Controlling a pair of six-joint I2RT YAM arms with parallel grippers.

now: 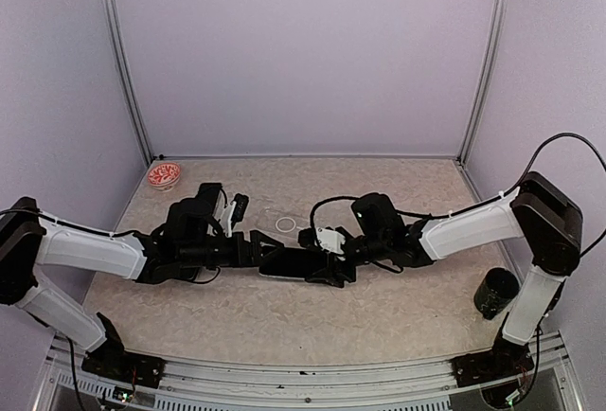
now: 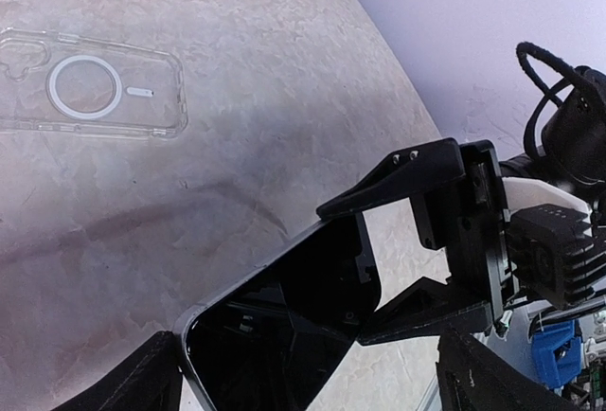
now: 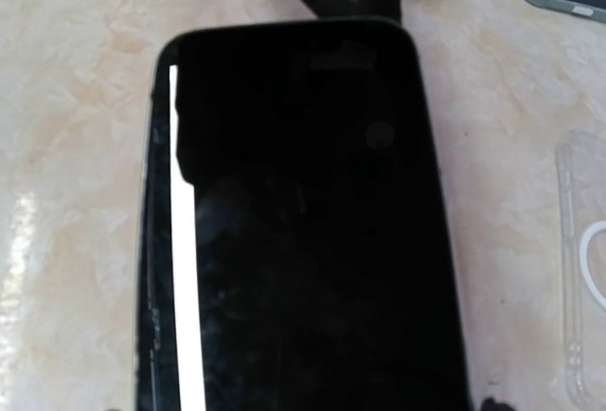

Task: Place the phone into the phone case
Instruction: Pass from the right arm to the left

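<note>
phone case partly off-frame

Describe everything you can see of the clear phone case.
The phone case is transparent, plastic by its look, with rounded corners, a white ring and short white bar in its back, and a camera cutout at one end. It lies empty and flat on the table, apart from the phone. No gripper touches it.
</note>
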